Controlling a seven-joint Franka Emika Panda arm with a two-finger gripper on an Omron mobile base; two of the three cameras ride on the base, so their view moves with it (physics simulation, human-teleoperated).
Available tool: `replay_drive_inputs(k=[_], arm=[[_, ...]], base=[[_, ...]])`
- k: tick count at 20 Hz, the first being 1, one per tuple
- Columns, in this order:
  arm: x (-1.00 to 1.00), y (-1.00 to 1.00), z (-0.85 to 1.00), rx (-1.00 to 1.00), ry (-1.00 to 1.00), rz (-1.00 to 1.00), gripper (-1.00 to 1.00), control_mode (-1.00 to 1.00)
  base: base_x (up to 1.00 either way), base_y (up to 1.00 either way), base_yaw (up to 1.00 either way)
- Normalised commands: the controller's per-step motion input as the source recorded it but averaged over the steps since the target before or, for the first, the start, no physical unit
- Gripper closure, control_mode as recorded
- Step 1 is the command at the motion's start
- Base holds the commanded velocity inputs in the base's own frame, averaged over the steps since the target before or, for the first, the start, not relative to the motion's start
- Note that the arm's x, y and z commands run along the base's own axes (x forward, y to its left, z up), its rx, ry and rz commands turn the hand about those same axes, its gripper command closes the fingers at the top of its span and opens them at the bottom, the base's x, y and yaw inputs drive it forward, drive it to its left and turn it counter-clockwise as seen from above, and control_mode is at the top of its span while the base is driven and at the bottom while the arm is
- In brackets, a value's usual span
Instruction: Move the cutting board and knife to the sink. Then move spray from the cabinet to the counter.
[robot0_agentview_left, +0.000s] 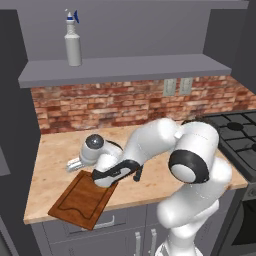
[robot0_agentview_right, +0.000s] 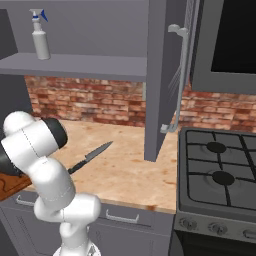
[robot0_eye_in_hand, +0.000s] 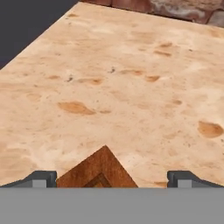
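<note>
The dark reddish-brown cutting board (robot0_agentview_left: 84, 198) lies on the beige counter (robot0_agentview_left: 55, 150), and its near end hangs over the front edge. My gripper (robot0_agentview_left: 117, 177) hovers low over the board's far left corner, open. In the hand view that corner (robot0_eye_in_hand: 101, 168) pokes up between the wide-apart fingertips (robot0_eye_in_hand: 41, 178) of the gripper (robot0_eye_in_hand: 113, 179). The knife (robot0_agentview_right: 90, 156) lies on the counter (robot0_agentview_right: 125, 170) to the right of my arm, blade pointing towards the wall. The spray (robot0_agentview_left: 73, 42) stands upright on the grey shelf (robot0_agentview_left: 125, 67) of the cabinet (robot0_agentview_right: 160, 75), whose door is open. The sink is out of view.
A black gas stove (robot0_agentview_right: 220, 175) adjoins the counter on the right. The open cabinet door and its long bar handle (robot0_agentview_right: 181, 75) hang over the counter's right end. A brick wall (robot0_agentview_left: 100, 107) backs the counter. Grey drawer fronts (robot0_agentview_left: 95, 227) sit below the edge.
</note>
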Motion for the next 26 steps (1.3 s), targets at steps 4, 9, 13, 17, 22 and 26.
replay_drive_inputs(k=[4,9,13,17,22,26], arm=[[-0.34,0.00,0.35,-0.10,-0.10,0.03,-1.00,-1.00],[-0.36,-0.02,0.40,-0.06,-0.05,0.02,-1.00,-1.00],[-0.26,-0.01,0.61,0.00,0.00,0.00,-1.00,-1.00],[-0.29,-0.02,0.66,0.00,0.03,0.00,-1.00,-1.00],[-0.42,-0.09,0.59,0.02,0.08,0.01,-1.00,-1.00],[-0.65,-0.14,0.34,0.00,0.01,0.06,-1.00,-1.00]], base=[[0.00,0.00,0.00],[0.00,0.00,0.00],[0.00,0.00,0.00],[0.00,0.00,0.00],[0.00,0.00,0.00],[0.00,0.00,0.00]])
